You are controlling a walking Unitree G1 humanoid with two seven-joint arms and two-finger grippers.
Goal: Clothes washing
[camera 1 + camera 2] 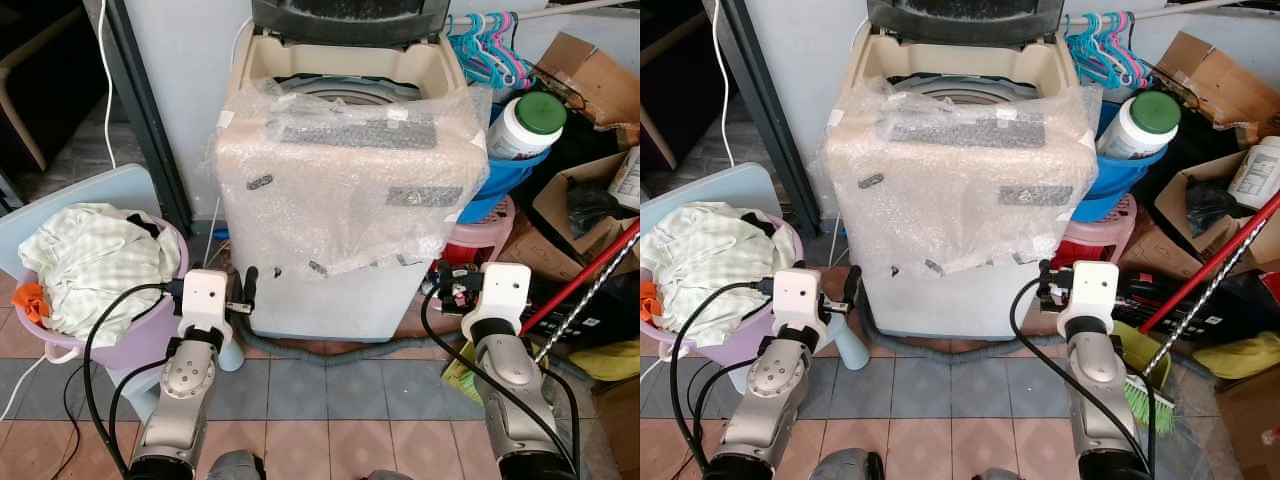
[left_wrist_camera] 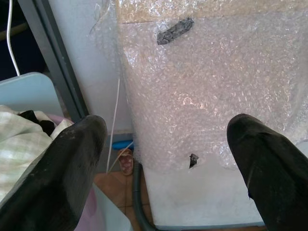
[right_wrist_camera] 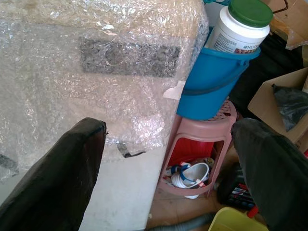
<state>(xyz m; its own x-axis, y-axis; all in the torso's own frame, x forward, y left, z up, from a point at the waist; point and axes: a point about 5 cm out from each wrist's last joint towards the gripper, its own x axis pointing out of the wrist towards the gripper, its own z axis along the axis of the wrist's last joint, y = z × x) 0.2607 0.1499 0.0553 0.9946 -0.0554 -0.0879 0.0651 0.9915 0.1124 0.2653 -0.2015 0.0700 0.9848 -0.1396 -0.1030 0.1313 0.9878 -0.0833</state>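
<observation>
A top-loading washing machine (image 1: 345, 190) stands straight ahead, its lid raised and its front and top wrapped in bubble wrap (image 2: 207, 86). To its left on a light blue chair, a purple laundry basket (image 1: 140, 335) is heaped with pale green checked clothes (image 1: 95, 260) and an orange piece (image 1: 28, 300). My left gripper (image 2: 166, 139) is open, held low at the machine's front left corner beside the basket. My right gripper (image 3: 168, 139) is open too, low at the machine's front right corner. Neither holds anything.
Right of the machine, a blue bucket (image 3: 211, 82) holding a white jar with a green lid (image 1: 525, 122) sits on a pink stool (image 3: 202, 139). Hangers (image 1: 490, 50), cardboard boxes (image 1: 590, 75) and a red-handled broom (image 1: 1200, 280) crowd the right. A grey hose (image 1: 330, 355) lies at the machine's foot.
</observation>
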